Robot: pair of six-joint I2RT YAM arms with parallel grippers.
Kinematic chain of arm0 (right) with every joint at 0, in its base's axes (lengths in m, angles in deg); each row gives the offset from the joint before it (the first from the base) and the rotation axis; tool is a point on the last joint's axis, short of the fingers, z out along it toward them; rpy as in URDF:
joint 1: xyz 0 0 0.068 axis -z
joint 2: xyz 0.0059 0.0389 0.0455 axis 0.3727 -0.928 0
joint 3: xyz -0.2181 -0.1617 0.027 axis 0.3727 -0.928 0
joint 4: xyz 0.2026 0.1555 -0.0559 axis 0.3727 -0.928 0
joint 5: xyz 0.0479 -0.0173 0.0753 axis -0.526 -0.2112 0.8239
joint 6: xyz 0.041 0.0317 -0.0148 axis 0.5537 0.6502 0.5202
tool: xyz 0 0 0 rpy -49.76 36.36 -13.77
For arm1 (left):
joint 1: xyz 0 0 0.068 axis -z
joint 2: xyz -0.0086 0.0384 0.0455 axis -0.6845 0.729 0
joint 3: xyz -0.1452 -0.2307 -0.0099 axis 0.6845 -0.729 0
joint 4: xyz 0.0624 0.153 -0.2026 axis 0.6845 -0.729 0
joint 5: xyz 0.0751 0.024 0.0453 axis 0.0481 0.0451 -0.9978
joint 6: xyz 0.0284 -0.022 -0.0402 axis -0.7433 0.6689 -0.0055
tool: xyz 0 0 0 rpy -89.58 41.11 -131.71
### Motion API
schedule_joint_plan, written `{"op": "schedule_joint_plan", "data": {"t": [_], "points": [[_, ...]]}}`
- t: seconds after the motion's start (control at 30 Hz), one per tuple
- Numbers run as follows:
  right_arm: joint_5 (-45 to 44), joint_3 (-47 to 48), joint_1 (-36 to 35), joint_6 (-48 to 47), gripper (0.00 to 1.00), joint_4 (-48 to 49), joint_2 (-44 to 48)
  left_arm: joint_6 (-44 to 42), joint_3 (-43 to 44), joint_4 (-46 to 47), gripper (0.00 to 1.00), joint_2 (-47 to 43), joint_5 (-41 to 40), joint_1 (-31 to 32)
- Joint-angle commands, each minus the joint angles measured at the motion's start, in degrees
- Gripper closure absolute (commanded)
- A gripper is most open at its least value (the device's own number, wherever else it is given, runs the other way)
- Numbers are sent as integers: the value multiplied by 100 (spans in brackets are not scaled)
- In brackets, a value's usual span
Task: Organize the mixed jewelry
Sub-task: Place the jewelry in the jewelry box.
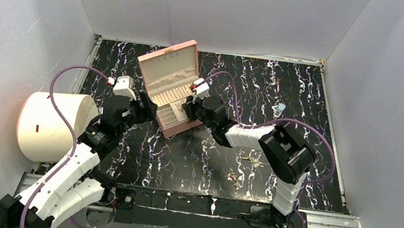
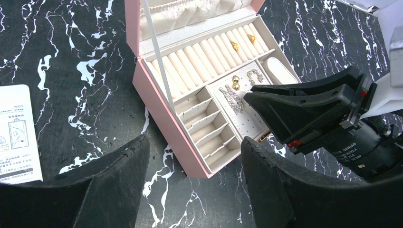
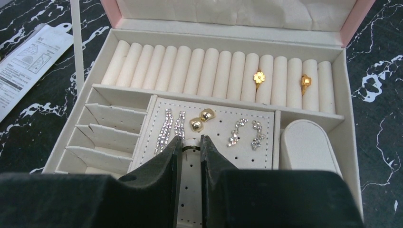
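Two gold rings (image 3: 259,78) in cream rolls (image 3: 190,71) of pink box (image 3: 357,16), few earring pairs (image 3: 202,118) on pad, roughly halfway imo. Right claw (image 3: 191,141) pinching tiny piece (image 3: 190,149) over pad, left claw (image 2: 195,147) spread. Loose jewelry pile (image 1: 236,177) waits on black marbled table (image 1: 320,107), 5 o'clock from box.

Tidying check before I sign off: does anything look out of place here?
Yes. Loose jewelry lies scattered on the table near the right arm's base, outside the pink box; a paper leaflet lies beside the box too.
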Motion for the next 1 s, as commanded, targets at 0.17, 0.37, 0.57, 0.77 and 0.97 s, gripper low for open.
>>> {"op": "schedule_joint_plan", "data": {"t": [0.17, 0.37, 0.57, 0.77, 0.97], "points": [[-296, 297, -28, -68, 76, 605, -126, -50, 9, 38, 32, 39, -179, -14], [-287, 336, -30, -88, 77, 568, -203, -49, 2, 42, 32, 56, -179, -15], [-205, 315, -32, -40, 77, 427, -203, -50, 1, 62, 32, 66, -183, -15], [-242, 235, -29, 29, 77, 379, -112, -41, -2, 50, 32, 59, -179, -15], [-265, 191, -32, -2, 75, 256, -73, -39, 2, 24, 32, 40, -190, -15]]}}
